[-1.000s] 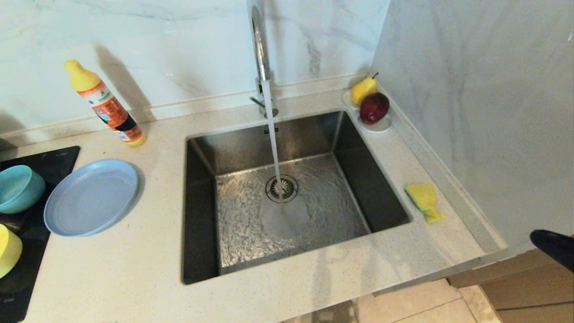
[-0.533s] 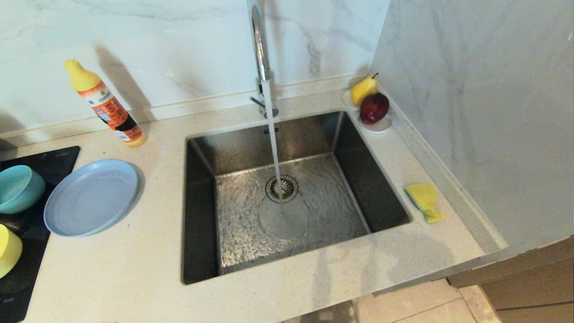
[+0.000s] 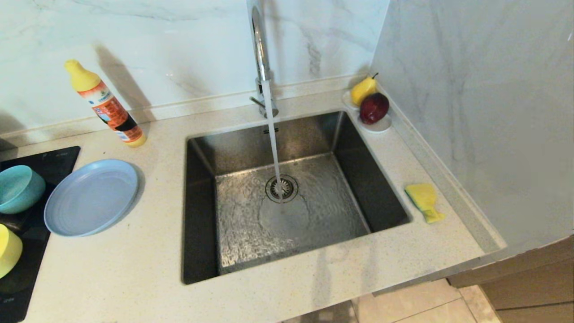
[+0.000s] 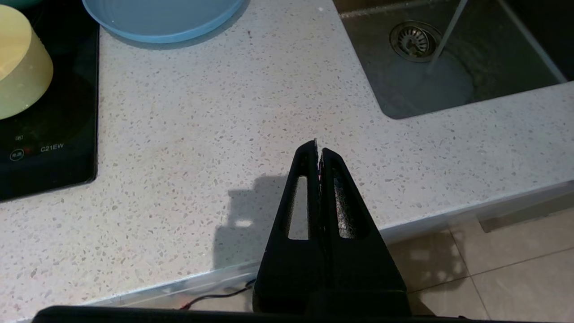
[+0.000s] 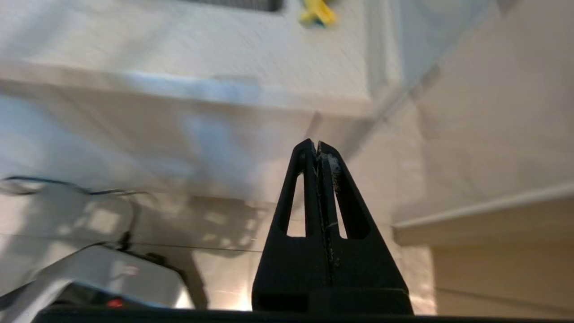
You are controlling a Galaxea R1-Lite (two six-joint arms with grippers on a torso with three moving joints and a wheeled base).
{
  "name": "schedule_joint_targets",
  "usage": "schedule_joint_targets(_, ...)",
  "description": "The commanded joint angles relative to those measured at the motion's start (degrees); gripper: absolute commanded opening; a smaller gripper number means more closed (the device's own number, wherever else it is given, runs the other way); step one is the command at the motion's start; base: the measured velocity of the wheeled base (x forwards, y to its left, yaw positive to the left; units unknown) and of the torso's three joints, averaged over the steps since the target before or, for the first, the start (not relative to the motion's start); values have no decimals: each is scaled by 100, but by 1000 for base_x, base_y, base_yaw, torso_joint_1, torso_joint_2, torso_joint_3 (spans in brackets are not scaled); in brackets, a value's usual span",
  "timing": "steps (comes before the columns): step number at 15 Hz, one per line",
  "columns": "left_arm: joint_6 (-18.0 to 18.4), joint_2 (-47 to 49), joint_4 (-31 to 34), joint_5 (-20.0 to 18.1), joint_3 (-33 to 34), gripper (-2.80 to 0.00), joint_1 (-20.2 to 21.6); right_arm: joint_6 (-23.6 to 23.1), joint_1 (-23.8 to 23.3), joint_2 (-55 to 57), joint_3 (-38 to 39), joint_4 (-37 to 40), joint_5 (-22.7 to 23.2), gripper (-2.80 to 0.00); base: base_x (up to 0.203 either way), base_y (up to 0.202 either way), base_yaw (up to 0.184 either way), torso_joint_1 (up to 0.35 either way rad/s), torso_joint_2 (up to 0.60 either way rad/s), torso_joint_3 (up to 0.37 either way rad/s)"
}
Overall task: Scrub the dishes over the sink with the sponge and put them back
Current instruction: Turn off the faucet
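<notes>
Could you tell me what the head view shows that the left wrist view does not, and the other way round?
Of the two, only the head view shows the chrome tap, the orange detergent bottle, the pear and dark red apple on their small white dish, the sponge right of the sink, and the teal-blue bowl.

Only the left wrist view shows the left hand, shut and empty, above the counter's front edge.

Both show the grey-blue plate, the yellow-green bowl, the black cooktop, the strainer drain and the running water.
</notes>
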Motion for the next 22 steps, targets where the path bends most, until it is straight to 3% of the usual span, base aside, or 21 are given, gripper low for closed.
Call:
schedule_joint_targets(1,-14,9,0,-1,1,-280,-1,80,102,-857,145,145,-431,-280,0,0,0,0,0,0)
schedule_joint_targets(2,-6,9,0,6,1,-280,1,167,114,-1080,166,258,-829,-280,0,0,0,0,0,0)
schedule_joint_targets(3,-6,9,0,8,1,-280,6,266,123,-1121,182,334,-921,-280,0,0,0,0,0,0)
schedule_joint_targets(5,-6,9,0,-1,1,-280,5,346,127,-1102,189,363,-936,-280,0,0,0,0,0,0)
schedule_joint_targets(8,-9,9,0,5,1,-280,1,994,127,-1102,172,758,-997,-280,0,0,0,0,0,0)
schedule_joint_targets(11,-6,9,0,-1,1,-280,0,841,127,-1102,171,747,-945,-280,0,0,0,0,0,0)
schedule_joint_targets(14,-14,9,-8,8,1,-280,-1,1043,127,-1102,171,741,-980,-280,0,0,0,0,0,0)
schedule_joint_targets(22,-12,9,0,5,1,-280,1,1045,127,-1101,171,741,-980,-280,0,0,0,0,0,0)
